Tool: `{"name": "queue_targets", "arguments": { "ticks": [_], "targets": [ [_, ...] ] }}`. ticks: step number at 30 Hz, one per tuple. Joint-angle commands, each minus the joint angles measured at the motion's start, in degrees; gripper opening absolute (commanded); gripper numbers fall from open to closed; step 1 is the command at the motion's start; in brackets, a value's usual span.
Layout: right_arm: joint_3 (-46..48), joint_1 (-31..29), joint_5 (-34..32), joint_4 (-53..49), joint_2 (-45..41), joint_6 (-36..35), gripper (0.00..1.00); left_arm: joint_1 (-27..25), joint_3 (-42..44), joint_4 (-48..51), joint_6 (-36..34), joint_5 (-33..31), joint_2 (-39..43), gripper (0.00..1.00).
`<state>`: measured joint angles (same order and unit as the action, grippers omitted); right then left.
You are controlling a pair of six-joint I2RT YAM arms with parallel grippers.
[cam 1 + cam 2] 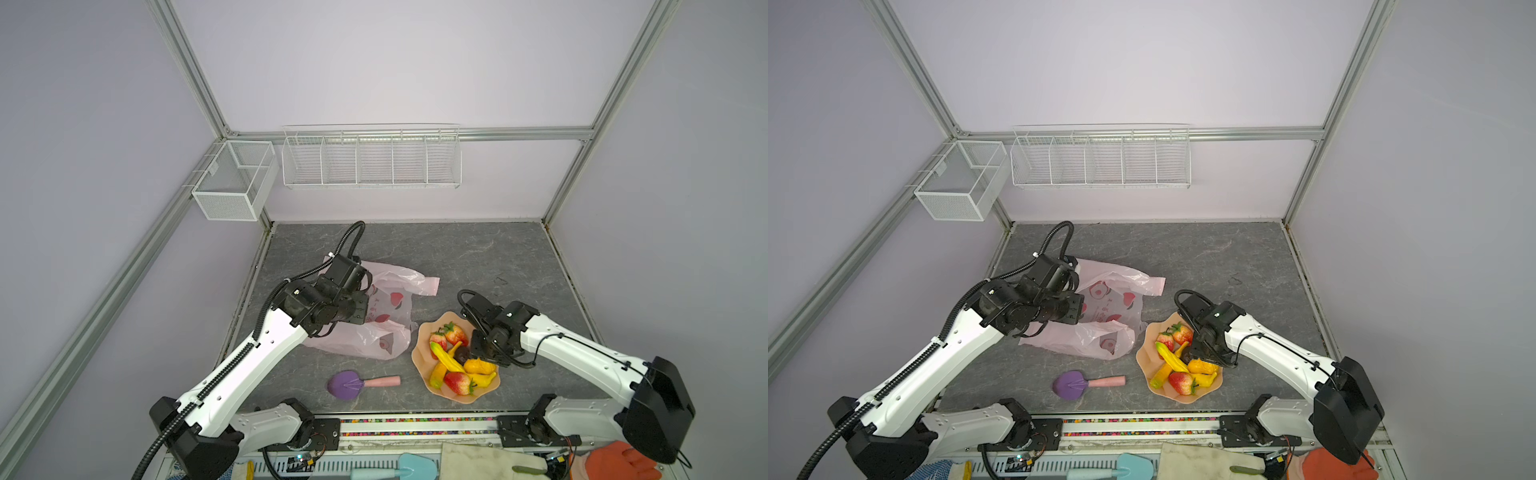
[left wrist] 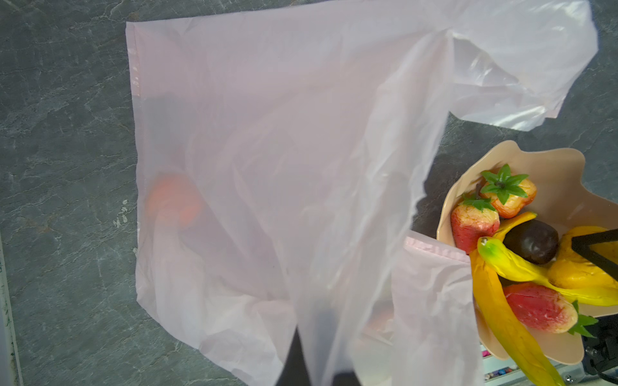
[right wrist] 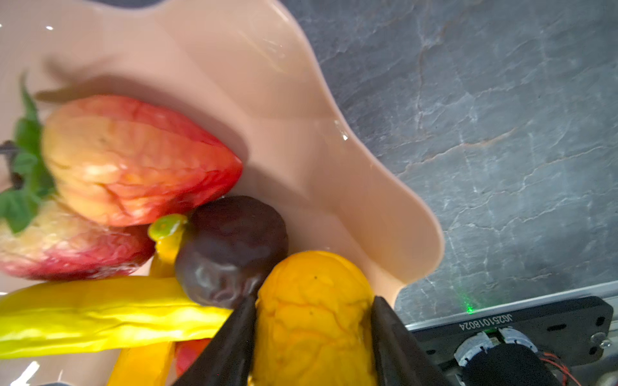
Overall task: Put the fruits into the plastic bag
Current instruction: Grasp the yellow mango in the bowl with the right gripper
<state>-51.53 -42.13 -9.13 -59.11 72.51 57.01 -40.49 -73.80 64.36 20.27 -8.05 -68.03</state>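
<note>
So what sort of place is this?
Probably a robot test booth: two robot arms at a table, plain walls in a metal frame, and toy fruit in a bowl as props.

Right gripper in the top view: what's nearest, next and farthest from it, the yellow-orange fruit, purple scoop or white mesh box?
1. yellow-orange fruit, between the right gripper's fingers.
2. purple scoop, leftward, near the front.
3. white mesh box, hanging far back left.

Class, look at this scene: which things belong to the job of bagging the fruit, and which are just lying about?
Belong: plastic bag, orange inside it, strawberries, bananas, pear-like fruit, dark brown-purple fruit.

Lying about: purple scoop, peach bowl (only holds fruit), wire rack, mesh basket.
</note>
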Motion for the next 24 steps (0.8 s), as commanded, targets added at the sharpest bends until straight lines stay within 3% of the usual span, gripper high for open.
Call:
{"name": "queue_targets", "arguments": {
  "ticks": [1,15,24],
  "targets": [
    [-2.30,0.15,-0.80,-2.32,-1.58,0.24,0.46,0.24,0.65,0.09,-0.80,-0.18,0.70,0.00],
    [-8.15,0.93,-0.52,-1.93,-2.80,0.45,0.40,0.25,1.13,-0.49,-1.20,0.33,0.19,0.00],
    [-4.39,2.50,6.85,15.90,-3.42,6.62,0.36,0.24,0.33,-0.55,-2.17,1.08,-0.72,0.00]
  ]
}}
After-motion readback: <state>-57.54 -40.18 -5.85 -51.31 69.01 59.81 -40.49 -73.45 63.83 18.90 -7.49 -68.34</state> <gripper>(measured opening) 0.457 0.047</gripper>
